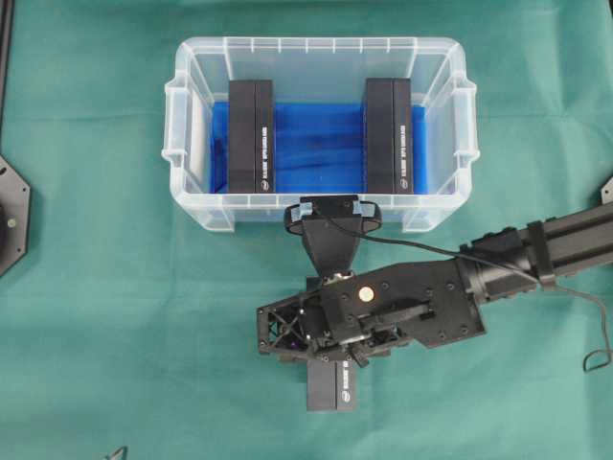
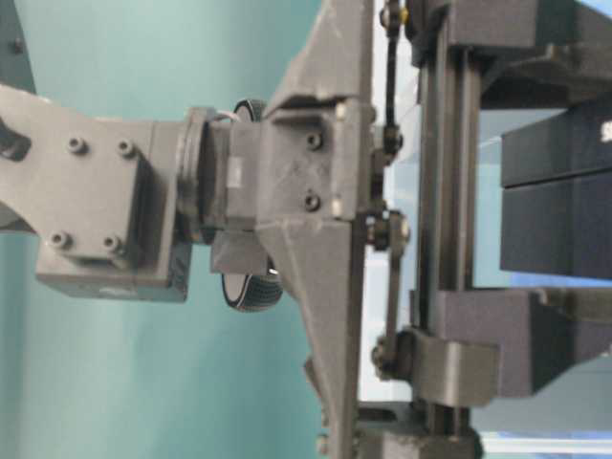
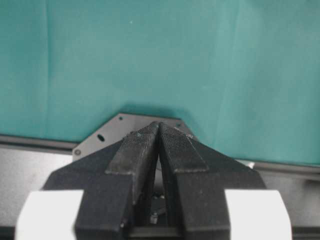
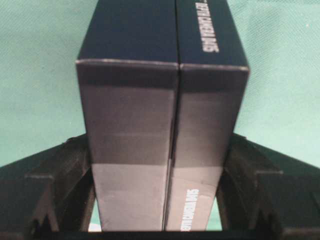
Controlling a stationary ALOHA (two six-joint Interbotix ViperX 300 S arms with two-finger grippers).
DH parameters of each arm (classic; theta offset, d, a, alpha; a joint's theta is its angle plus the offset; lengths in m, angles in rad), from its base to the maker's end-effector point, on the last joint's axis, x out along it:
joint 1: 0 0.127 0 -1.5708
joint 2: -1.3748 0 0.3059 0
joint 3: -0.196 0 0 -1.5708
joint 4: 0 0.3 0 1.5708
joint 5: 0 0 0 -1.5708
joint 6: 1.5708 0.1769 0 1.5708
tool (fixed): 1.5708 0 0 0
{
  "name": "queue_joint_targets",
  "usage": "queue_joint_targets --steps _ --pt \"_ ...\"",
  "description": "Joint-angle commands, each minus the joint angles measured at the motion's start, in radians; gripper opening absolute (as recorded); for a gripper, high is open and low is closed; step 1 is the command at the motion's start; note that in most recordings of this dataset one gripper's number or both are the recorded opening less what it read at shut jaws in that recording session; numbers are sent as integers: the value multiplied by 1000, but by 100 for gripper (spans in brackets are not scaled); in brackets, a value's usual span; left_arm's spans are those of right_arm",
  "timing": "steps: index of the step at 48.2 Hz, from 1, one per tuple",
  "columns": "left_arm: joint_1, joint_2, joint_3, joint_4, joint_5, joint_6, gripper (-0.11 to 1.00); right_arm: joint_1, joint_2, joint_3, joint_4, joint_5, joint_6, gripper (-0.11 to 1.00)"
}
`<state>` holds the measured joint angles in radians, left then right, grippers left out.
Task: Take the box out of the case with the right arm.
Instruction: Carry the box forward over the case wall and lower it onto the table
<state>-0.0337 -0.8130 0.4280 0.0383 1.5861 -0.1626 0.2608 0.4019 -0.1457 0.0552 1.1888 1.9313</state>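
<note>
Overhead view: my right claw [image 1: 330, 359] sits over the green tabletop [image 1: 96, 335], just below the case [image 1: 182, 144] and outside it. A black box [image 1: 332, 388] lies under the claw on the cloth, its lower end sticking out past my wrist.

Right wrist view: the box [image 4: 160, 125] runs straight up the middle between my two fingers [image 4: 60, 175]. The fingers flank its long sides — a sliver of green shows on each side near the bottom, so I cannot tell whether the pads touch the box or stand just off it. White lettering runs along the box's right edge.

Case: clear plastic, blue sheet [image 1: 316, 144] on its bottom. Two more black boxes stand inside, one at the left [image 1: 250, 136], one at the right [image 1: 388, 136], well apart with bare blue between them.

Left wrist view: my left claw [image 3: 159, 145] is shut, its two fingertips meeting in a point — it holds nothing and faces the green cloth, a grey plate [image 3: 115, 130] just beyond its tips.

Table-level view: my right arm [image 2: 316, 191] fills the frame in blurred close-up; the case wall and dark boxes show behind it.
</note>
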Motion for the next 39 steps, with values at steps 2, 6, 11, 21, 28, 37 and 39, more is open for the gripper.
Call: queue_joint_targets --steps 2,6,11,21,28,37,39 --pt "3 6 -26 2 -3 0 0 5 -29 -17 -11 -2 3 76" --pt "3 6 -28 2 -3 0 0 6 -29 -17 -26 0 3 91" --pt "3 5 -28 2 -2 0 0 6 -29 -21 -38 0 3 91" --pt "3 6 -26 2 -3 0 0 6 -34 -29 -40 5 3 89" --pt "3 8 -26 2 -3 0 0 6 -55 -69 -61 57 3 89" --pt "3 8 -28 2 -3 0 0 6 -75 -172 -114 216 2 89" --pt "3 9 -28 2 -3 0 0 6 -75 -202 -127 256 0 89"
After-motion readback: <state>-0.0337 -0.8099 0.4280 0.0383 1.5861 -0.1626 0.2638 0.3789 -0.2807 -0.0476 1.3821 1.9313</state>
